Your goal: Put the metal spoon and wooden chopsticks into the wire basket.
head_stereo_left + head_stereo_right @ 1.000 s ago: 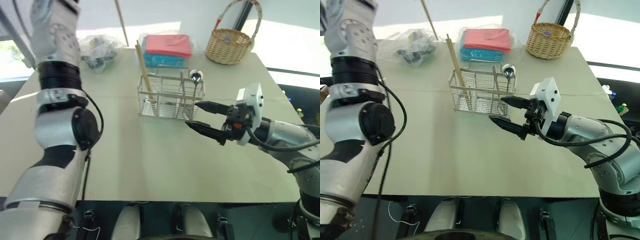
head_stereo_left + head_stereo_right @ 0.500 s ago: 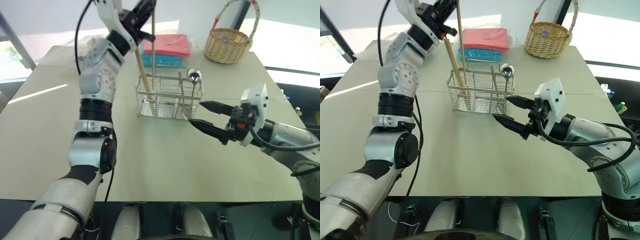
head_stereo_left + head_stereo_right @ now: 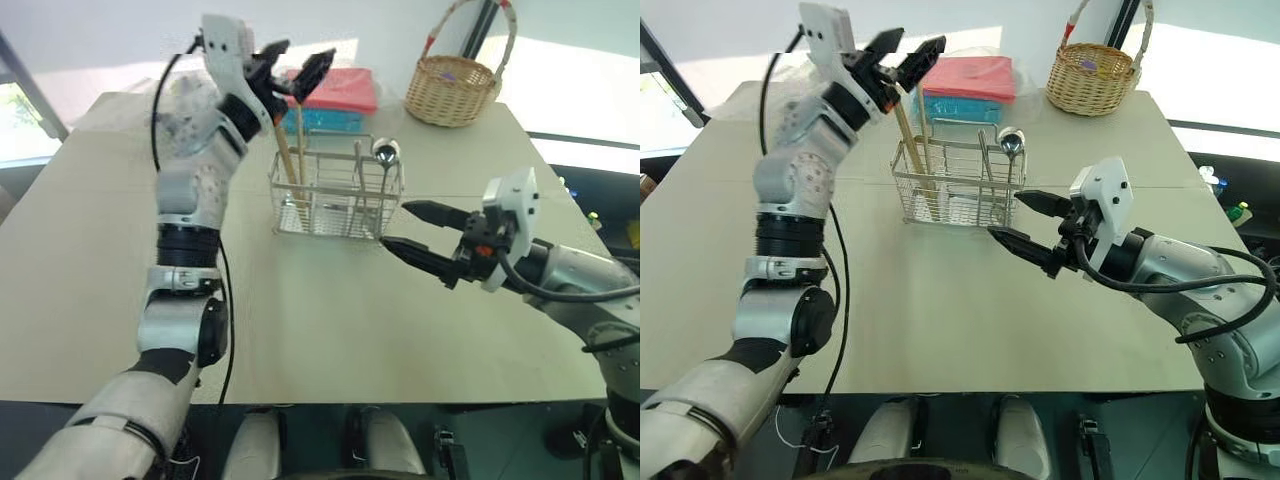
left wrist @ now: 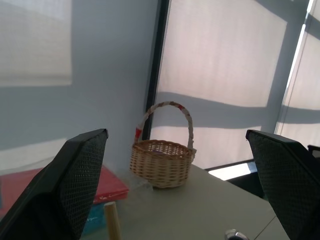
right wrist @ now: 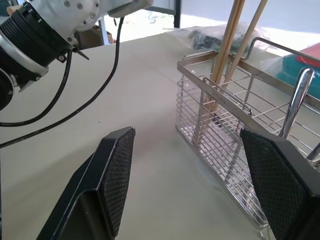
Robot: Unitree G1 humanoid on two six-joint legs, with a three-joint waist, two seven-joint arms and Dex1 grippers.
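Hovering above the chopsticks' (image 3: pixel 292 160) tops, the left gripper (image 3: pixel 297 70) has its two black fingers spread wide with nothing between them. I'd read that as a release: both sticks stand in the basket (image 3: pixel 335 195), leaning in the compartment at its left end, so the arm has no more reason to hold them. They rise well above the wire rim, which is why the gripper sits so high.

The spoon (image 3: pixel 387 160) is in too, at the right end, bowl up and handle down between the bars. With both utensils standing inside, the job looks done to me, or as good as.

The basket stands on the table (image 3: pixel 300 330) toward the far edge, about midway across. The right gripper (image 3: pixel 400 228) points at the basket's near right corner from just beside it, fingers apart and empty; I can't tell whether a tip touches the wire. My guess is it waits there to steady the rack if the sticks tip it.

Behind the basket, by the far edge, lies a red and blue packet (image 3: pixel 335 95); a wicker basket (image 3: pixel 455 90) sits at the far right corner and a clear bag (image 3: pixel 825 75) at the far left, all well apart from the rack.

The one risk I see is the left fingers catching a stick as they lift away.
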